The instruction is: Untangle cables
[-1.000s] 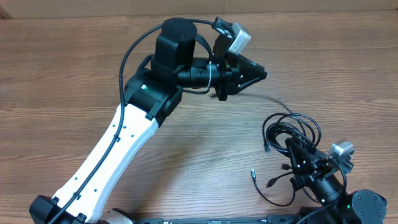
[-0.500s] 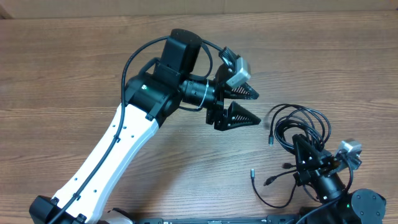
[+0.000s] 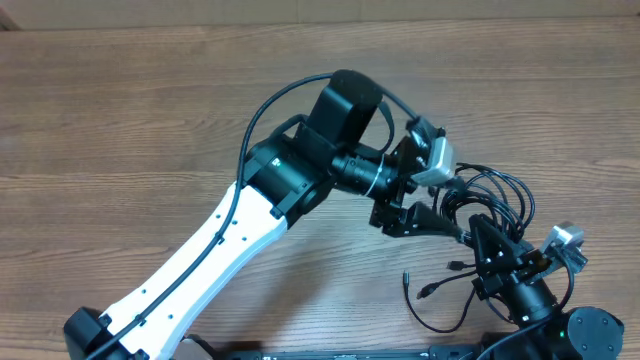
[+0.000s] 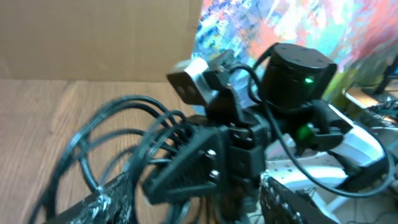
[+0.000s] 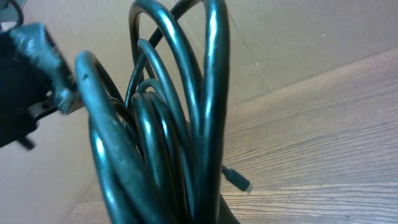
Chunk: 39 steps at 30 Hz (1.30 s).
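Hovering at a looped bundle of black cables [image 5: 214, 93], the left gripper [image 3: 458, 208] spreads its fingers wide while the right gripper [image 3: 480, 230] pinches the loops tight.

From overhead, the right end effector [image 3: 488, 250] covers part of the cables [image 3: 495, 190], whose plug tips can be told apart beside it. The right wrist view shows the loops close and blurred, lower ends cropped. The left wrist view is smeared, with the fingers of the left end effector [image 3: 448, 200] cut off at its bottom edge.
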Motion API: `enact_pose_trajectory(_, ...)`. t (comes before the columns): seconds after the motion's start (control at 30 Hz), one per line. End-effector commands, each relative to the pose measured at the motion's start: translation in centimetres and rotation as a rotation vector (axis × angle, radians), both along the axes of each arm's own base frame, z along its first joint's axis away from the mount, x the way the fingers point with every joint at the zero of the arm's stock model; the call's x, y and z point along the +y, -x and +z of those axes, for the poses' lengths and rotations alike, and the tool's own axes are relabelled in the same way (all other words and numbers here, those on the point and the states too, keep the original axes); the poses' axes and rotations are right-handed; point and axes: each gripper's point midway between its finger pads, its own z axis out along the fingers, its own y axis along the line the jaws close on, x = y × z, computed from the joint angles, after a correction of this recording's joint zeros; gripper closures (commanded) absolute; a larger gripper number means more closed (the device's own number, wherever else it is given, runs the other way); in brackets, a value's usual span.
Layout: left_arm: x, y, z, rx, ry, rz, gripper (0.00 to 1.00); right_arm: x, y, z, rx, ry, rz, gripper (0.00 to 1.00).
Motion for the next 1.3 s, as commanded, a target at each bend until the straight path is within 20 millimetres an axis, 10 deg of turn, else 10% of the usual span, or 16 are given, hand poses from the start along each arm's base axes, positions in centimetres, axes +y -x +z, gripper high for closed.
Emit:
enact_pose_trajectory(0.0, -1.3, -1.9, -1.0, 0.088, -0.038, 0.058, 0.29, 0.1, 0.4, 1.1, -0.032, -0.004, 0.008, 0.96)
enact_pose_trajectory(0.2, -2.4, -3.2, -3.5, 0.188, -0.097, 0.082, 0.34, 0.1, 0.4, 1.1, -0.032, -0.004, 0.008, 0.96)
enact_pose_trajectory(0.67, -2.9, -3.4, -1.5, 0.192, -0.027, 0.062, 0.31, 0.1, 0.4, 1.1, -0.033, 0.000, 0.009, 0.96)
enact_pose_trajectory(0.9, -3.0, -3.4, -1.3, 0.184, -0.016, 0.062, 0.53, 0.8, 0.7, 1.8, -0.063, 0.000, 0.050, 0.96)
enact_pose_trajectory(1.03, -3.0, -3.5, -1.3, 0.182, -0.015, 0.062, 0.96, 0.8, 0.7, 1.8, -0.063, 0.000, 0.050, 0.96)
enact_pose_trajectory(1.27, -3.1, -3.6, -0.8, 0.201, -0.007, 0.069, 0.96, 0.8, 0.7, 1.6, -0.056, 0.007, 0.050, 0.96)
